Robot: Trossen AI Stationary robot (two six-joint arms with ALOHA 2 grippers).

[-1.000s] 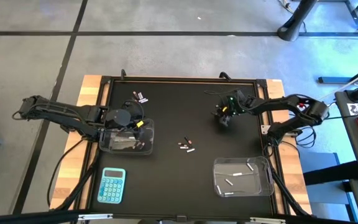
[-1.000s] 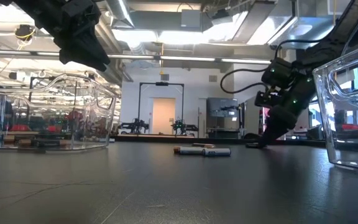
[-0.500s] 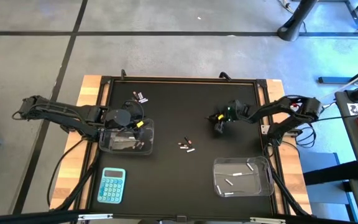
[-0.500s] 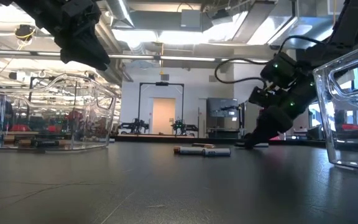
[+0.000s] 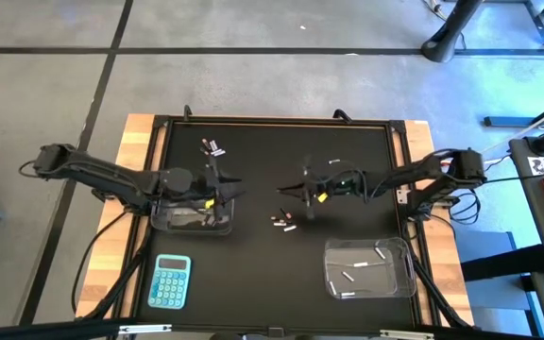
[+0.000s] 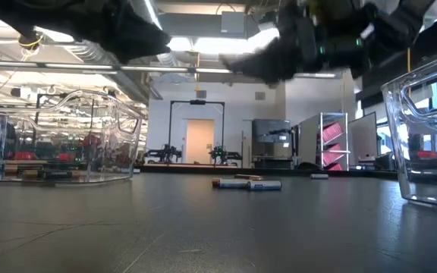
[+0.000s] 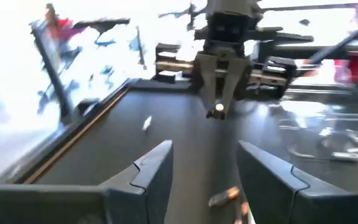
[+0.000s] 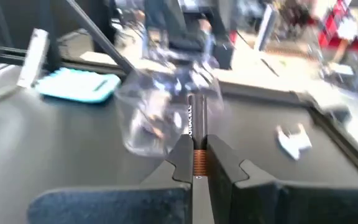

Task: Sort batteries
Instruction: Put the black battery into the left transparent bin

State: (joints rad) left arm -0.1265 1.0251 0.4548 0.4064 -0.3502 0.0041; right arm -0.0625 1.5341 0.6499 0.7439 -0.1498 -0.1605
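The right gripper is above the middle of the black table, and its two fingers are pressed together on one battery. In the right wrist view this battery stands between the fingertips: its copper-coloured end is clamped between them and its dark body sticks out forward past the tips. The gripper is lifted off the table; in the low view it shows high up, well above the surface.

Just beside this gripper, toward the front of the table, a small group of loose batteries lies on the table. They are not touched by any finger. The low view shows them lying flat and close together in the middle.

Another small group of batteries lies near the far edge on the left side, close to the left gripper and well apart from the right one.

The left gripper hangs at the far right corner of the left clear tub, which contains dark batteries. Its fingers stand apart and nothing is between them.

The right clear tub stands near the front right and holds a few silvery-white batteries. A blue calculator lies at the front left.
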